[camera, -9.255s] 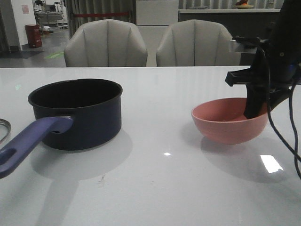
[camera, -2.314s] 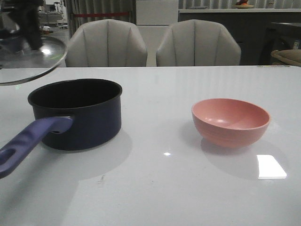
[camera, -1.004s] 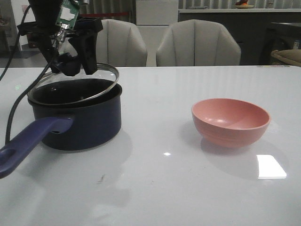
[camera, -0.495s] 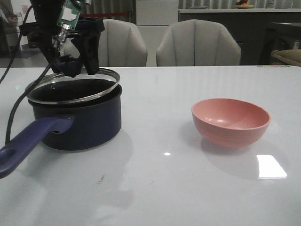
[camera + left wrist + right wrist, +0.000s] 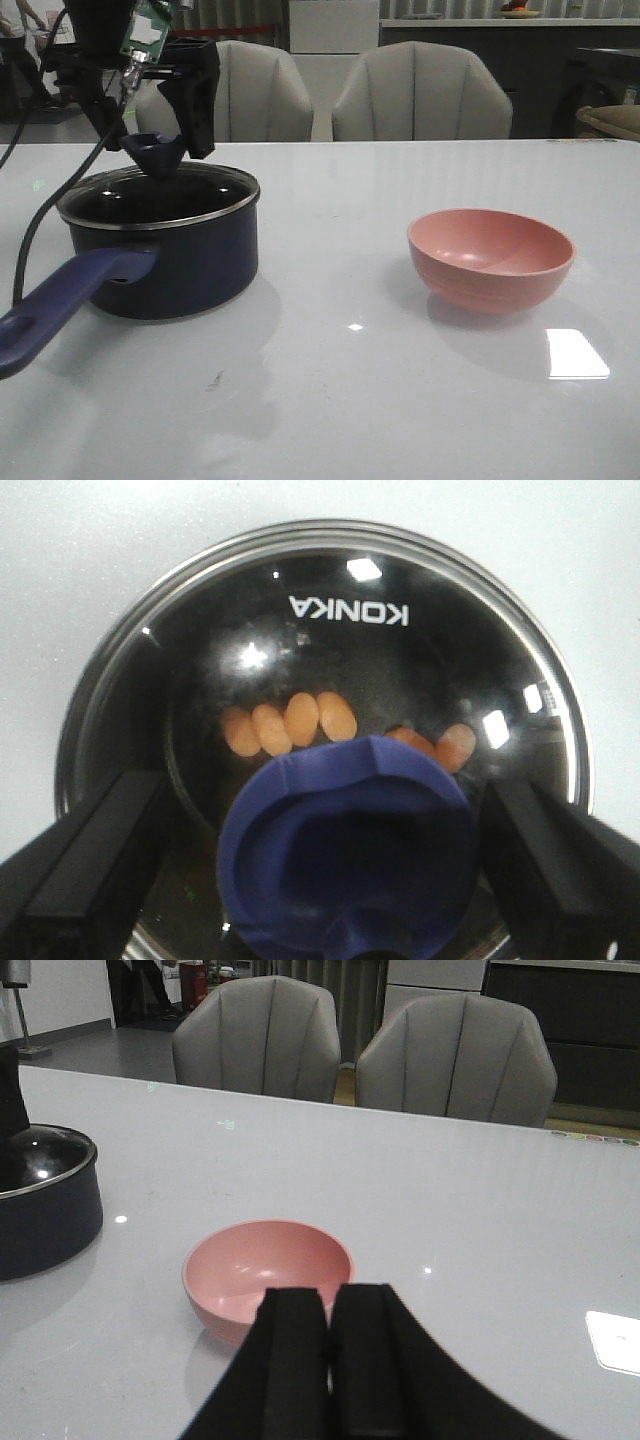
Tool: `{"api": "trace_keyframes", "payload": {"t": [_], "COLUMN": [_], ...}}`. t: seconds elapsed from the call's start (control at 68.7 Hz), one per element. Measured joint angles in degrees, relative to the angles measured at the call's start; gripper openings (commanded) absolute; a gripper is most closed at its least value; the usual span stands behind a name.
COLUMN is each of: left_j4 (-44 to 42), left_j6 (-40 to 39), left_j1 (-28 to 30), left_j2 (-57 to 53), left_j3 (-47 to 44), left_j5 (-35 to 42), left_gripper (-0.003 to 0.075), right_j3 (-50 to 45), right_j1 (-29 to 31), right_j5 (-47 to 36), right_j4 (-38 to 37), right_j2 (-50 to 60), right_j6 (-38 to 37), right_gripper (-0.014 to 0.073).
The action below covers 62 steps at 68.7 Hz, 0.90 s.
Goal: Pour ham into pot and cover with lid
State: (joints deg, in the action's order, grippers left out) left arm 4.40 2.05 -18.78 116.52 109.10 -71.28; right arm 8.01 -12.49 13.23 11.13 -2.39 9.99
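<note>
The dark navy pot (image 5: pixel 175 250) with its purple-blue handle (image 5: pixel 60 300) stands at the left of the table. The glass lid (image 5: pixel 150 190) lies flat on its rim. My left gripper (image 5: pixel 150 135) is open, its fingers standing apart on either side of the purple-blue knob (image 5: pixel 155 152). In the left wrist view the knob (image 5: pixel 350 850) sits between the wide-apart fingers (image 5: pixel 90 860), and several orange-pink ham chunks (image 5: pixel 300 720) show through the lid (image 5: pixel 340 610). My right gripper (image 5: pixel 330 1295) is shut and empty, hanging near the salmon-pink bowl (image 5: pixel 268 1272); it is out of the front view.
The pink bowl (image 5: pixel 490 258) stands empty at the right of the white table. Two grey chairs (image 5: pixel 320 90) stand behind the far edge. The pot also shows in the right wrist view (image 5: pixel 40 1220).
The lid came down from a tilt onto the pot rim and now lies flat. My left gripper's fingers have opened off the knob.
</note>
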Motion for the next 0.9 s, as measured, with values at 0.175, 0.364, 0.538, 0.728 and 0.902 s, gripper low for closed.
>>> {"api": "trace_keyframes", "payload": {"t": [0.175,0.364,0.538,0.728,0.902], "left_j4": [0.0,-0.4,-0.4,-0.4,-0.4], "left_j6": [0.0,0.0,0.1,0.4,1.6], "left_j1": [0.0,0.0,0.0,0.0,0.0], "left_j2": [0.0,-2.5,-9.9,-20.3,-30.4], "left_j3": [0.8,1.2,-1.2,-9.7,-20.0], "left_j5": [-0.1,-0.1,-0.1,2.9,8.8], "left_gripper": [0.0644,0.0644,0.0635,0.0635,0.0635], "right_j3": [0.0,0.0,0.0,0.0,0.0], "right_j1": [0.0,0.0,0.0,0.0,0.0], "right_j5": [0.0,0.0,0.0,0.0,0.0], "right_j4": [0.0,0.0,0.0,0.0,0.0], "right_j2": [0.0,0.0,0.0,0.0,0.0], "right_j6": [0.0,0.0,0.0,0.0,0.0], "right_gripper": [0.0160,0.0160,0.0160,0.0160,0.0160]}}
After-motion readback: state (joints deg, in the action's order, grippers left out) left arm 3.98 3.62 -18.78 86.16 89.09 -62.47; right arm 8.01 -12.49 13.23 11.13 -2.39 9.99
